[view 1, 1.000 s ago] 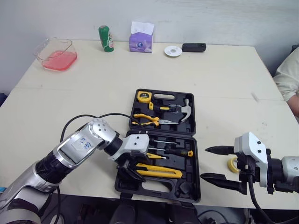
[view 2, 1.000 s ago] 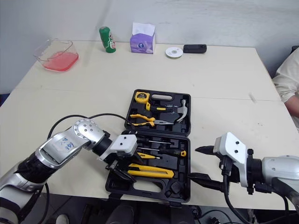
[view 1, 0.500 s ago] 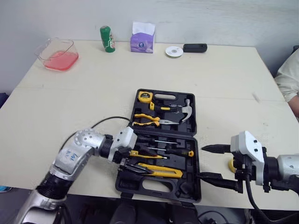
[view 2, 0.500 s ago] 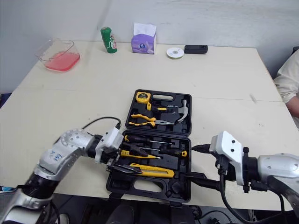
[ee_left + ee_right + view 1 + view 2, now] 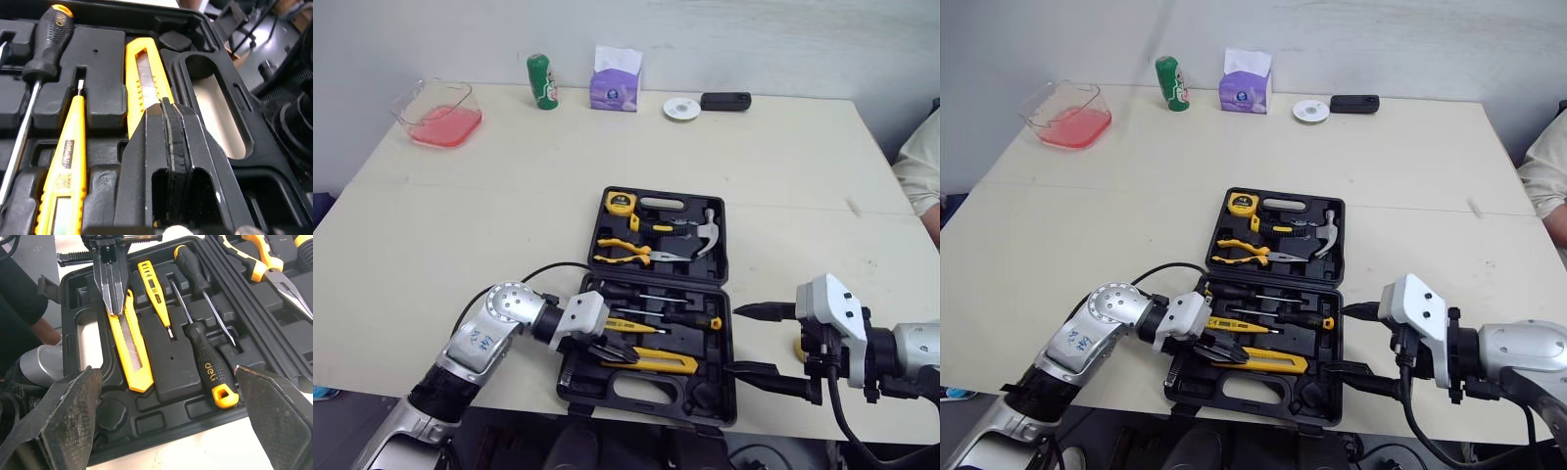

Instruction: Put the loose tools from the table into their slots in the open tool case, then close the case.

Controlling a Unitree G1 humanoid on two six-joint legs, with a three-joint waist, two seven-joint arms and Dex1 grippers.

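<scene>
An open black tool case [image 5: 658,397] lies flat near the front edge of a pale table [image 5: 460,215]. Its far half holds a yellow tape measure [image 5: 618,203], yellow-handled pliers [image 5: 625,258] and a hammer [image 5: 706,231], each in a moulded slot. Its near half holds a black-and-yellow screwdriver [image 5: 208,367], a yellow tester pen [image 5: 68,156] and, nearest the carrying handle, a yellow utility knife [image 5: 133,352].

The left gripper [image 5: 167,105] reaches into the near half from the robot's left. Its two black fingers are pressed flat together with nothing between them, and their tips sit over the utility knife at the end nearer the robot's left (whether they press on it or hang just above is hard to tell).

The right gripper [image 5: 732,341] hovers at the right edge of the case. Its fingers [image 5: 769,311] are spread wide and empty and point toward the case. Just behind it on the table lies a small yellow roll [image 5: 797,346], partly hidden by the gripper's white body.

Along the far edge of the table, well apart from the case, stand a clear container [image 5: 438,108] tinted red inside, a green can [image 5: 541,80], a purple tissue pack [image 5: 617,80], a small white disc [image 5: 680,108] and a black device [image 5: 725,100]. A person's light sleeve [image 5: 922,168] shows at the right.
</scene>
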